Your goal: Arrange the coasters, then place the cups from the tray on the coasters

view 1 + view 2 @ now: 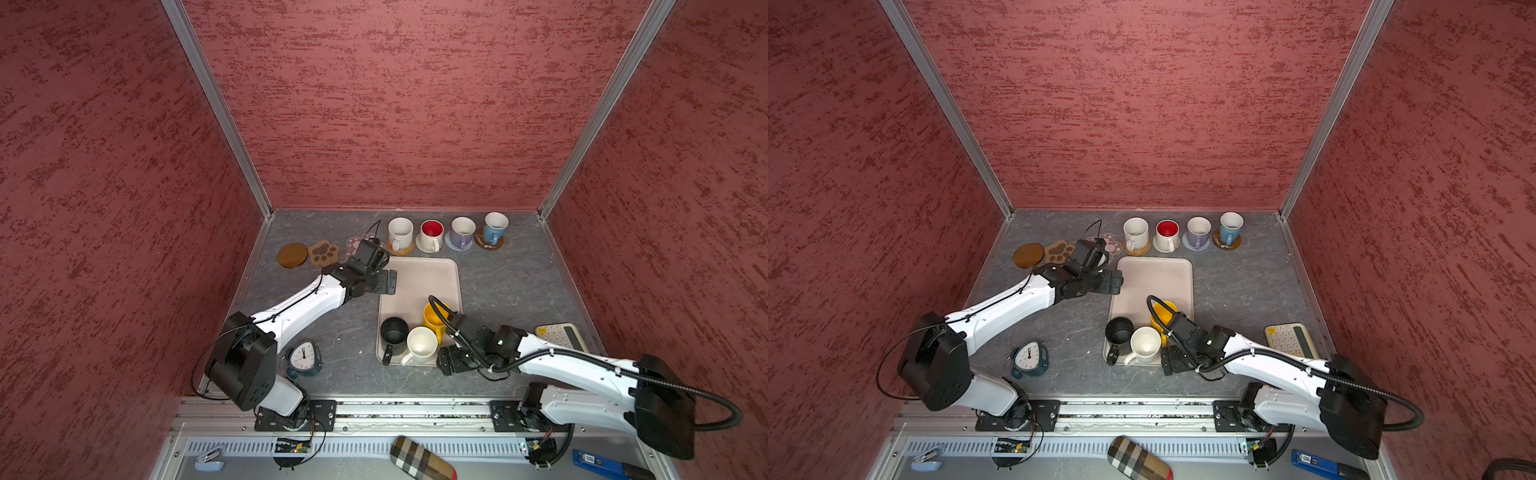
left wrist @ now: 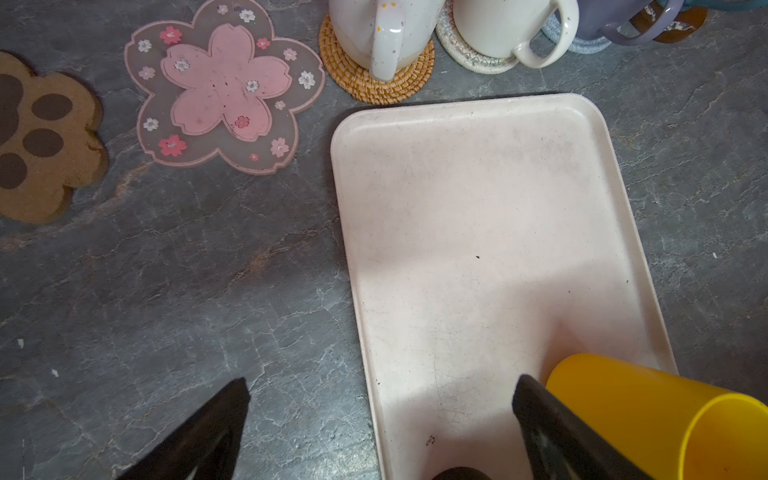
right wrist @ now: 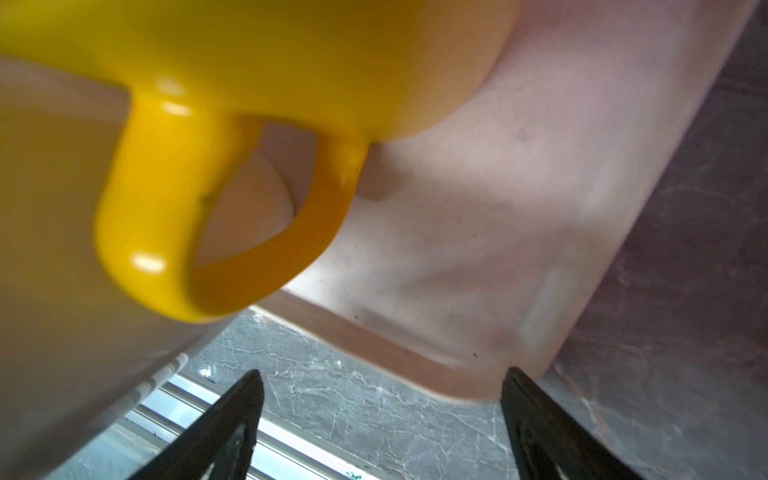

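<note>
While four cups (image 1: 400,232) sit on coasters (image 1: 401,251), three stand on tray (image 1: 419,278) | three coasters bare | left gripper (image 2: 382,378), right gripper (image 3: 382,370) spread, empty.

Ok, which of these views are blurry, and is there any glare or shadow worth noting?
Right wrist view: the yellow cup sits very close and out of focus, with small glare spots on its handle. Left wrist view: sharp, with patchy shade across the tray. Both top views: sharp and evenly lit, with wide-angle stretch toward the edges.
</note>
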{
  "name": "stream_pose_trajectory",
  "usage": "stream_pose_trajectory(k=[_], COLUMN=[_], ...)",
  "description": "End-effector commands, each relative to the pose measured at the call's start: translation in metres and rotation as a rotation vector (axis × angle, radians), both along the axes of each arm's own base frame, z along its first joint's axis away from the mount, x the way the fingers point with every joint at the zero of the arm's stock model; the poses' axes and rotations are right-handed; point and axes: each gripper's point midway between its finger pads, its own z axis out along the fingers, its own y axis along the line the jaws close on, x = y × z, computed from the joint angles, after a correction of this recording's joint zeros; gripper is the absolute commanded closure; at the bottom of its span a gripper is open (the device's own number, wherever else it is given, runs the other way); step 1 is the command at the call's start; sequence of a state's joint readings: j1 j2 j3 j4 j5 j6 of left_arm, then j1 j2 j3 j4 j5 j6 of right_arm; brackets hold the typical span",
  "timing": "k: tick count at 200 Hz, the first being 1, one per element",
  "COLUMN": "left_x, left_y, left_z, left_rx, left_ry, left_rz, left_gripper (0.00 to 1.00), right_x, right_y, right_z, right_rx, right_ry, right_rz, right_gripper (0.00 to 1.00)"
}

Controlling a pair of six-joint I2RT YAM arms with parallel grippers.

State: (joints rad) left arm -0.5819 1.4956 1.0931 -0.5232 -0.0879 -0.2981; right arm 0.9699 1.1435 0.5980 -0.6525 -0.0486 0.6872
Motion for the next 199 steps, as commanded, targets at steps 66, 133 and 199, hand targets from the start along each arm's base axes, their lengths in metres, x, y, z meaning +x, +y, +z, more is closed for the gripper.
stream_pose_trajectory(k=[66,133,199], left_x=[0.001,-0.001,-0.003], left_y=[0.003,0.007,0.009], left_z=[0.000,0.003,0.005], left_rx=[0.001,0.000,0.000], left_ry=[-0.006,-0.015,-0.019], left_rz=[-0.002,0.004,0.006], left_gripper=[0.00,0.00,0.00], right_x=[0.013,0.019,0.024], right_y=[0.028,0.042,0.053], right_z=[0.016,0.021,0.025], right_rx=[0.084,0.110,0.135], right_ry=[-0.079,-0.105,-0.125], right_rz=[0.015,0.011,0.016], right_gripper=[0.10,0.10,0.10])
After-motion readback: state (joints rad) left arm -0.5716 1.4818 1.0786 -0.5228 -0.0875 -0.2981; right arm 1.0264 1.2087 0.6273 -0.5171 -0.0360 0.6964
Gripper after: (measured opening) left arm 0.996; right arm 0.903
